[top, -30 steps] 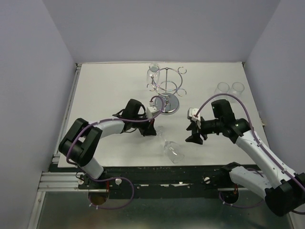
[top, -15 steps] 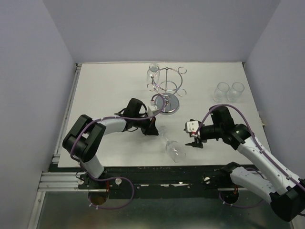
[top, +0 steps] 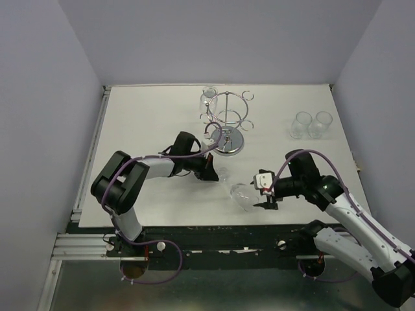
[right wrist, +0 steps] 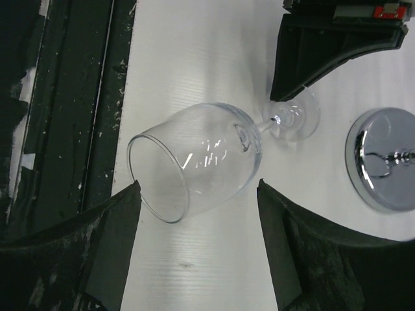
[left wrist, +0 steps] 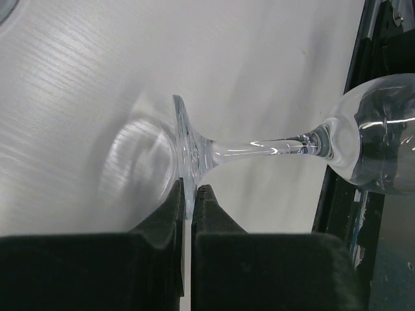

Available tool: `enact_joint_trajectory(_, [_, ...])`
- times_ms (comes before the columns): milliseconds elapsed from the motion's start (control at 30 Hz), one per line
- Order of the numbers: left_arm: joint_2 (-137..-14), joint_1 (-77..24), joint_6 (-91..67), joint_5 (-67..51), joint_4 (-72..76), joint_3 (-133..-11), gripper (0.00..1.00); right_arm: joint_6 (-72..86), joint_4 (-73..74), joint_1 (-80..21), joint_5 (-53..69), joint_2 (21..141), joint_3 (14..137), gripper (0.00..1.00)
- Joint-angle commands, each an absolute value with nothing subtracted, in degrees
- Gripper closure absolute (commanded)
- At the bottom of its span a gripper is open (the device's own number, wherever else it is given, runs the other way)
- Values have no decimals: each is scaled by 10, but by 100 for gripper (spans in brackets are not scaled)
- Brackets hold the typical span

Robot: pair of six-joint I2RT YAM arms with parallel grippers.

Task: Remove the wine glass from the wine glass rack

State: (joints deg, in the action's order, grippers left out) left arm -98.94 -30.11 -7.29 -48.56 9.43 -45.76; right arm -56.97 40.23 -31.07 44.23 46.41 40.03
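Wine glass (right wrist: 201,159) sideways, foot rim hidden in clenched left jaws, right jaws spread

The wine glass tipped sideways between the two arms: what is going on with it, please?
The left gripper is shut on the foot of the wine glass, holding it on its side with the bowl pointing toward the near table edge. The right gripper is open, one finger on each side of the bowl, not closed on it. The glass is already off the wine glass rack, which stands behind it with another glass at its far left.
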Motion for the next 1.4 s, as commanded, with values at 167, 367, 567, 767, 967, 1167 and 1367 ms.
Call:
enact_joint_trajectory(167, [-999, -298, -128, -503, 135, -460, 100, -333, 233, -352, 367, 511, 381, 24])
enact_joint_trajectory(367, [-1000, -298, -129, -486, 125, -463, 92, -300, 184, -374, 341, 532, 396, 24])
enact_joint_trajectory(567, [-991, -298, -129, -451, 108, -463, 52, -310, 178, -380, 326, 534, 405, 24])
enact_joint_trajectory(767, [-977, -298, -117, -450, 105, -458, 46, -314, 164, -381, 310, 591, 446, 33])
enact_joint_trajectory(967, [-969, -300, -104, -458, 107, -450, 46, -315, 149, -386, 316, 630, 480, 42])
enact_joint_trajectory(1167, [-957, -301, -89, -460, 106, -440, 46, -323, 166, -392, 295, 655, 517, 48])
enact_joint_trajectory(1367, [-951, -300, -80, -455, 101, -441, 40, -331, 219, -392, 273, 699, 570, 49])
